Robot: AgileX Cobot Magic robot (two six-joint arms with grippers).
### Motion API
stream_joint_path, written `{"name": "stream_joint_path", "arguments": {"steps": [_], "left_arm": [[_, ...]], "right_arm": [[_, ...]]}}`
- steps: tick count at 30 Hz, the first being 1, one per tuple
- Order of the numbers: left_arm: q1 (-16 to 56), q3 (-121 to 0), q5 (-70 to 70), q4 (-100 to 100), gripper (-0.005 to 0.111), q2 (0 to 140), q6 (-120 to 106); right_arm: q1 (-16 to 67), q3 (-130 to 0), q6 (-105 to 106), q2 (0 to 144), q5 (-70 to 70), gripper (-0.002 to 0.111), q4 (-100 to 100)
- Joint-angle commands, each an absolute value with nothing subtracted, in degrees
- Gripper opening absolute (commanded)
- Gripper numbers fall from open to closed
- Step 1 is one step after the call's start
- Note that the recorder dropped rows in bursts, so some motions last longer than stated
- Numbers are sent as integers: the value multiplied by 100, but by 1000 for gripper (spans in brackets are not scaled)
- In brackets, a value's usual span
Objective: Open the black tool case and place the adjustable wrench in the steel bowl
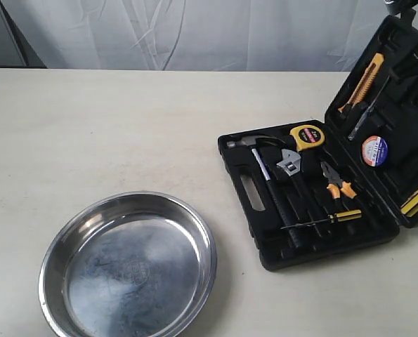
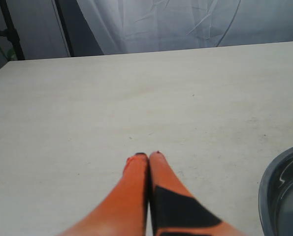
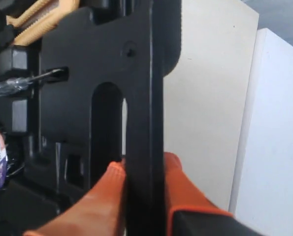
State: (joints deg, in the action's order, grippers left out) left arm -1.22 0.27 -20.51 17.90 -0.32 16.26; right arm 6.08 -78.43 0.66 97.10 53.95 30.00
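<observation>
The black tool case (image 1: pixel 238 184) lies open on the right of the table, its lid (image 1: pixel 398 112) raised. Among the tools in its base lies the adjustable wrench (image 1: pixel 291 165), with a silver jaw head and a black handle. At the front left stands the steel bowl (image 1: pixel 128 270), with nothing in it. My right gripper (image 3: pixel 144 167) is shut on the lid's edge (image 3: pixel 141 73), one orange finger on each side. My left gripper (image 2: pixel 148 156) is shut on nothing, well above bare table, with the bowl's rim (image 2: pixel 284 196) beside it. The exterior view does not show the left gripper.
Around the wrench, the case base holds a hammer (image 1: pixel 265 168), a yellow tape measure (image 1: pixel 307 137), pliers (image 1: pixel 337 184) and a screwdriver (image 1: pixel 328 219). The lid carries a utility knife (image 1: pixel 363 81) and a tape roll (image 1: pixel 374 151). A white curtain hangs behind the table.
</observation>
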Motion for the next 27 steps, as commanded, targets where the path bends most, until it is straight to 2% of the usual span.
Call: {"name": "stream_joint_path", "arguments": {"steps": [1, 3, 4, 8, 12, 14, 15, 17, 18, 19, 22, 27], "left_arm": [[-99, 0, -1952, 1806, 0, 0, 1634], [-99, 0, -1952, 1806, 0, 0, 1634], [-99, 0, -1952, 1806, 0, 0, 1634], [-99, 0, -1952, 1806, 0, 0, 1634], [-99, 0, -1952, 1806, 0, 0, 1634], [-99, 0, -1952, 1806, 0, 0, 1634], [-99, 0, -1952, 1806, 0, 0, 1634], [-99, 0, -1952, 1806, 0, 0, 1634], [-99, 0, -1952, 1806, 0, 0, 1634], [-99, 0, -1952, 1806, 0, 0, 1634], [-99, 0, -1952, 1806, 0, 0, 1634], [-99, 0, -1952, 1806, 0, 0, 1634]], "right_arm": [[532, -7840, -117, 9756, 5258, 41, 3303], [532, -7840, -294, 9756, 5327, 56, 3535], [532, -7840, -456, 9756, 5352, 59, 3733], [532, -7840, -1473, 9690, 5566, 59, 4540], [532, -7864, -1596, 9531, 5554, 59, 4597], [532, -7861, -1834, 9435, 5435, 52, 4200], [532, -7861, -1858, 9370, 5319, 44, 3601], [532, -7861, -1420, 9321, 5064, 23, 1878], [561, -7861, -636, 9346, 5026, 9, 981], [621, -7861, 164, 9410, 5026, -1, 302], [886, -7861, 1868, 9751, 5162, 1, -1328], [1308, -7861, 1811, 10643, 4580, 1, -1292]]}}
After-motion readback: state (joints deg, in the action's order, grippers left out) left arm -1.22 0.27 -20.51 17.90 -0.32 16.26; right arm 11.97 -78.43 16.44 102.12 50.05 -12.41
